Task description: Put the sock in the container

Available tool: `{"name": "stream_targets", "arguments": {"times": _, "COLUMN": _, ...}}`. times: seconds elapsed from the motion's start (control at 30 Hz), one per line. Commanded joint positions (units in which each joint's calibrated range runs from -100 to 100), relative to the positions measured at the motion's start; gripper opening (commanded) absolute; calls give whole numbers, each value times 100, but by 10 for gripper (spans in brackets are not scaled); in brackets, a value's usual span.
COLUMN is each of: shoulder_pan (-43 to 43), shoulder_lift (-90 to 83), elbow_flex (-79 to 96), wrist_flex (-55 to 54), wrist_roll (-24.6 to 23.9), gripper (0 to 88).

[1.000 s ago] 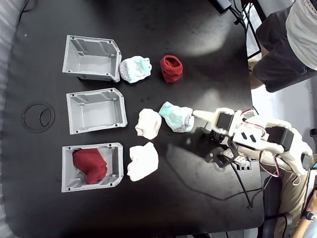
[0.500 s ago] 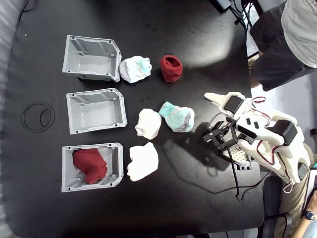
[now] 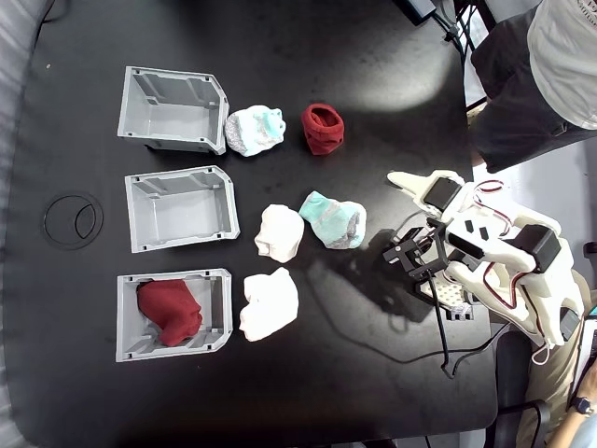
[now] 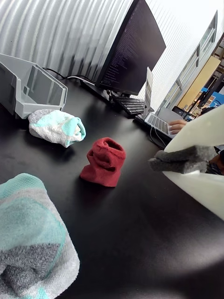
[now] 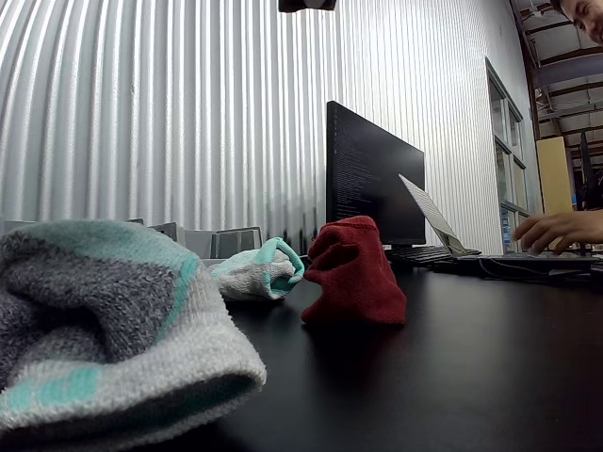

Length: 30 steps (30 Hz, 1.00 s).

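Note:
The sock [image 3: 323, 128], a dark red ball with its mouth up, sits alone on the black table right of the top container; it is also in the wrist view [image 4: 103, 162] and the other view [image 5: 350, 275]. Three grey containers line the left: top [image 3: 173, 110] and middle [image 3: 182, 207] hold nothing, while the bottom one [image 3: 216, 313] holds another dark red sock [image 3: 170, 311]. My gripper [image 3: 390, 217] hangs shut and holds nothing, at the right, well below and right of the sock. Both white fingers' grey pads show pressed together in the wrist view.
Two white-and-mint socks [image 3: 254, 130] [image 3: 333, 219] and two white socks [image 3: 279, 232] [image 3: 269, 303] lie between the containers and the arm. A person [image 3: 532, 75] stands at the top right by a laptop [image 4: 158, 122], a keyboard and a monitor [image 4: 133, 51]. A black ring [image 3: 71, 219] marks the far left.
The gripper has drawn back to the right from the mint sock it was beside a second ago and swung upward in the fixed view. The socks have not moved.

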Motion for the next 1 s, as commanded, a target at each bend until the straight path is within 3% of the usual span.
{"name": "stream_targets", "arguments": {"times": 0.0, "shoulder_pan": 13, "shoulder_lift": -36, "elbow_flex": -147, "wrist_flex": 4, "wrist_roll": -28, "gripper": 14}}
{"name": "stream_targets", "arguments": {"times": 0.97, "shoulder_pan": 155, "shoulder_lift": 56, "elbow_flex": -111, "wrist_flex": 13, "wrist_roll": -34, "gripper": 12}}
